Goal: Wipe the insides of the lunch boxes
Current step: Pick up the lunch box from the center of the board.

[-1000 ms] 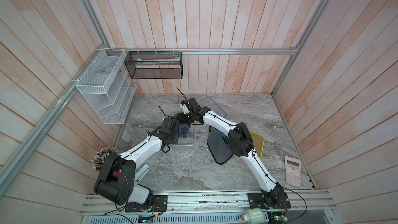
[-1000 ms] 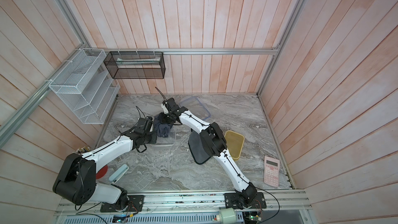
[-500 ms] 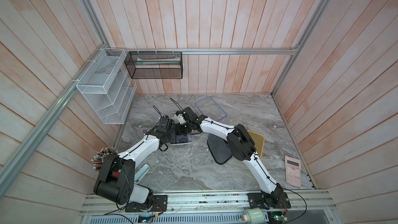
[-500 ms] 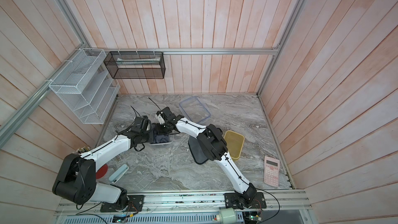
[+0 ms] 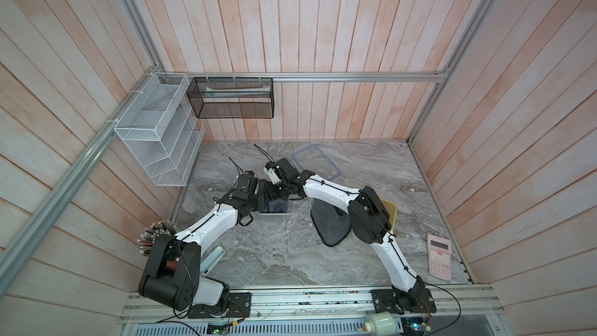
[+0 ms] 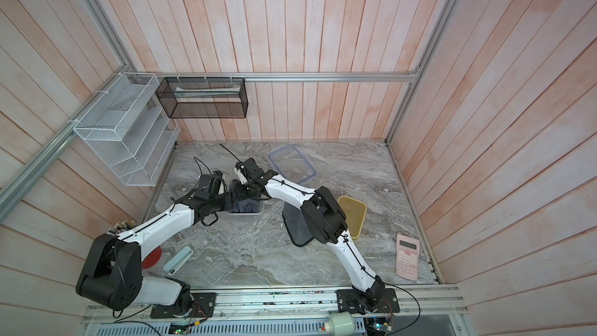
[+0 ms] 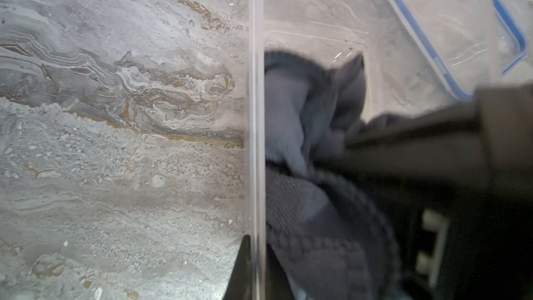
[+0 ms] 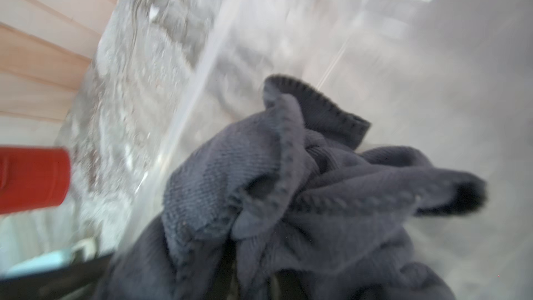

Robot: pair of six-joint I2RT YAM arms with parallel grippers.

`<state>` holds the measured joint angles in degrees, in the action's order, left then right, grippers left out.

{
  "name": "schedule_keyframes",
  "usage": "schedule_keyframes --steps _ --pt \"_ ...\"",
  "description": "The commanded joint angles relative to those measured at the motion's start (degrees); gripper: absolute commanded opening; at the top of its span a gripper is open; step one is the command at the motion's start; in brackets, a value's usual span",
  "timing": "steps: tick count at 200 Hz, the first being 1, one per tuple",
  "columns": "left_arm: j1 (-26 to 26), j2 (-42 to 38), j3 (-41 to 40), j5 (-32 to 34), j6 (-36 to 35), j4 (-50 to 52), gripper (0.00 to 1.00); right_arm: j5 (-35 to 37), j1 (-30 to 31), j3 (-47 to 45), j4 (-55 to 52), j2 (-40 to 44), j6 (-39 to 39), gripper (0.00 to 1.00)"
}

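Plastic, clear and colourless, forms the larger lunch box [image 5: 275, 215] [image 6: 246, 214], a round-cornered rectangular tub standing upright on the grey marbled desk [image 5: 274, 253], left of the desk's middle and between the two arms. Well to its right stands the smaller lunch box [image 6: 353, 218], translucent amber-yellow, also upright and near the desk's right side. Of the containers, the white wire rack [image 5: 155, 143] hangs on the left wall, and the black mesh basket [image 5: 232, 98] beside it holds a long pale item too small to identify. The clear tub holds a crumpled slate-blue cloth [image 5: 277, 207] [image 8: 259, 186] with a stitched hem. The left hand [image 5: 259, 204] is pressed together on the tub's thin left wall [image 7: 256, 111], one dark finger [image 7: 243, 266] lying against its outside. The right hand [image 5: 274, 193] reaches down into the tub and pinches a bunch of the cloth. Behind the tub and to its right, a flat blue-rimmed lid [image 5: 318, 164] lies apart on the desk. The left hand's inner finger shows as a dark tip beside the fabric, and the right hand's fingers are buried in blurred folds in the right wrist view. A dark grey flat sheet [image 6: 295, 227] lies partly under the right arm, its material unclear. That arm's elbow covers the amber tub's left edge.
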<state>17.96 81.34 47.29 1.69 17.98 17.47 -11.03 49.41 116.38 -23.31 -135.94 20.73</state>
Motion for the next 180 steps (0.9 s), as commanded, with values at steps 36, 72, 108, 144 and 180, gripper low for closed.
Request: schedule_keyframes --steps 36,72,108,144,180 --pt "0.7 -1.5 -1.2 -6.6 -3.2 0.1 0.01 18.4 -1.2 13.1 1.3 -8.1 -15.2 0.00" --pt "0.8 -1.9 -1.7 -6.7 -4.2 1.5 0.01 24.4 -1.1 14.0 3.7 -10.9 -18.6 0.00" --pt "0.8 -2.2 -1.9 -5.2 -5.0 2.8 0.01 33.0 -1.3 15.4 4.4 -12.3 -23.0 0.00" --pt "0.3 -1.8 -1.7 -1.0 -2.9 4.7 0.01 41.2 -2.3 17.2 -0.1 -13.6 -26.1 0.00" --pt "0.1 -0.9 -0.1 1.6 -2.0 5.9 0.01 45.9 -2.9 17.5 -5.5 -13.5 -28.8 0.00"
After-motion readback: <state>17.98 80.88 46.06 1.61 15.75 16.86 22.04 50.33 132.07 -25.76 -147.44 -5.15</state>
